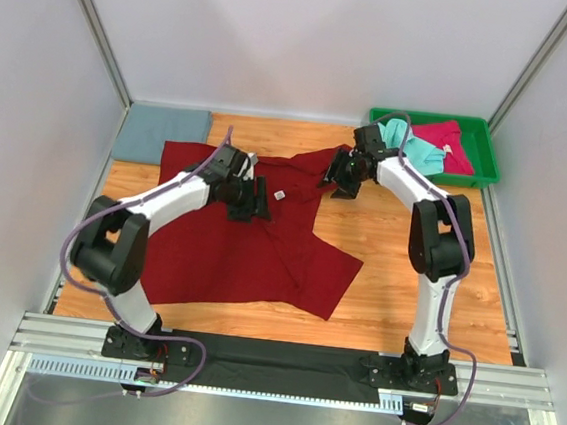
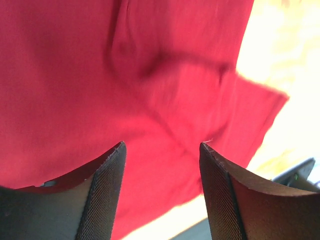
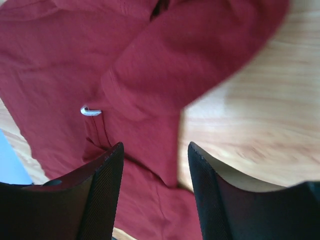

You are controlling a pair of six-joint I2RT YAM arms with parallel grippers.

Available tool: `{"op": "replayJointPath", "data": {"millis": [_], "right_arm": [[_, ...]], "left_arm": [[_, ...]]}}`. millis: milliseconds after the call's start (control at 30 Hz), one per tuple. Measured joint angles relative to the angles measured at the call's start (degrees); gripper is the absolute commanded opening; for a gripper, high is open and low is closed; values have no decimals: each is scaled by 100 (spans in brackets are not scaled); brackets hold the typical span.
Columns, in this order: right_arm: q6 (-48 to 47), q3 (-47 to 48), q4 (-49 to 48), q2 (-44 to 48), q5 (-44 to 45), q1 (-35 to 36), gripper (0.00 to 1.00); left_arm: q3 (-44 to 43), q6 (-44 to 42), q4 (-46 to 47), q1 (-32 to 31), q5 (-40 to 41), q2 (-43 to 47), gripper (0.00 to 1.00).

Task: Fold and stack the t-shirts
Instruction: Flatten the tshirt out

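The left gripper (image 1: 255,202) hangs low over the dark red t-shirt (image 1: 229,258) with its fingers apart and nothing between them; in its own wrist view the left gripper (image 2: 161,192) frames mostly red cloth, creased and slightly blurred. The right gripper (image 1: 340,181), at about 2 o'clock from the left one, also has its fingers spread and empty. Its wrist view shows the right gripper (image 3: 154,192) above a folded-over flap of the same shirt, at the edge where cloth meets bare wood. The dark red t-shirt lies spread across the middle of the table (image 1: 407,285) and toward 9 o'clock. It is mostly flat and uneven in outline, with one corner pointing toward 4 o'clock and rumpled folds along its 12 o'clock edge. A small white label (image 1: 279,194) shows on it between the two grippers. The slate grey-blue t-shirt (image 1: 163,133) sits as a flat folded rectangle in the 10 o'clock corner, just beside the red one. In the 2 o'clock corner the green tray (image 1: 485,177) holds the mint green t-shirt (image 1: 404,134) and the pinkish-red t-shirt (image 1: 449,143), bunched and touching.
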State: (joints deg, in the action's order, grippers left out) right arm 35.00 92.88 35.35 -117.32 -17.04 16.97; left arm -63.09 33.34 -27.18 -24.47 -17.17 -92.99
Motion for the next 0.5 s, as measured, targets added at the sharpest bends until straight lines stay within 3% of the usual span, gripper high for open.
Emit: {"op": "replayJointPath", "data": {"millis": [233,500], "right_arm": [[494,496,-173,-863,-267,50,53],[684,905,-223,-1239,-341,-59,44]], "left_arm": [[-1615,-31,-173,-76,236,-1425,71],[-2352,70,-831,-138,490,-2133,68]]}}
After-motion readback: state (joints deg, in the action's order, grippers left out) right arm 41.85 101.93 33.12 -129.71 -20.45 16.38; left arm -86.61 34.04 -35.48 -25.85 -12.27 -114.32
